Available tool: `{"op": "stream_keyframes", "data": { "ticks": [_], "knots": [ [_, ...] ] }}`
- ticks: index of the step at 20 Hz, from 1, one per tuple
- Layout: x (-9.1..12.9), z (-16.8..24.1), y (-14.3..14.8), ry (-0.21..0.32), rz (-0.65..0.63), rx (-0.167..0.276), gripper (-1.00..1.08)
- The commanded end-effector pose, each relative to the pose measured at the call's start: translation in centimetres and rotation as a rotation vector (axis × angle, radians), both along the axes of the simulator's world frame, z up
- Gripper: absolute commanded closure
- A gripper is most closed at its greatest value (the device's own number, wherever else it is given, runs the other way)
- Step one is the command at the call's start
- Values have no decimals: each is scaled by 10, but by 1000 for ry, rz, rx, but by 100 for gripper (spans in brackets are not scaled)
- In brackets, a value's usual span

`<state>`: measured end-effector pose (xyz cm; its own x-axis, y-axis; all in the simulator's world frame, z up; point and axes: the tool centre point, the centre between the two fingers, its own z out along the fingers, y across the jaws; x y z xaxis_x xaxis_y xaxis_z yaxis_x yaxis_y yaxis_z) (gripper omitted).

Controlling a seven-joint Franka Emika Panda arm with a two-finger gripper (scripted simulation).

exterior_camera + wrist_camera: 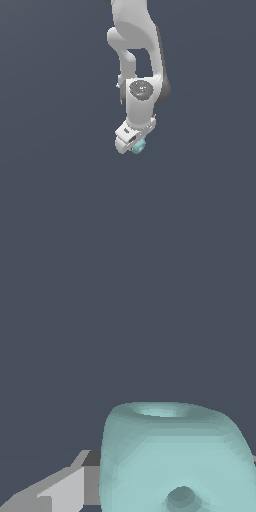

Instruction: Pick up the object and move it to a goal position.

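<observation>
The object [139,146] is a small pale teal rounded cube with dimpled faces. It sits at the tip of my white gripper [133,146], at the lower end of the arm that reaches down the middle of the exterior view. In the wrist view the object [175,456] is very close and fills the space between my fingers. One grey finger [65,488] presses against its side. Only a sliver of the other finger shows at the frame's edge. My gripper is shut on the object.
Plain dark blue-grey background surrounds the arm [135,50] in both views. No other objects, containers or edges show, and I see no goal marker.
</observation>
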<state>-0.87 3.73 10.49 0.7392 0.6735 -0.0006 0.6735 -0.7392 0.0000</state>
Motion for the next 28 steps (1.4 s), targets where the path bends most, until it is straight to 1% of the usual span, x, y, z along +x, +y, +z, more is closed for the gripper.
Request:
{"op": "stream_keyframes", "data": {
  "ticks": [1,19,28],
  "knots": [
    [3,23,-14,-1,0,1,108],
    [30,210,-129,-1,1,3,108],
    [42,279,-172,-1,1,3,108]
  ]
}}
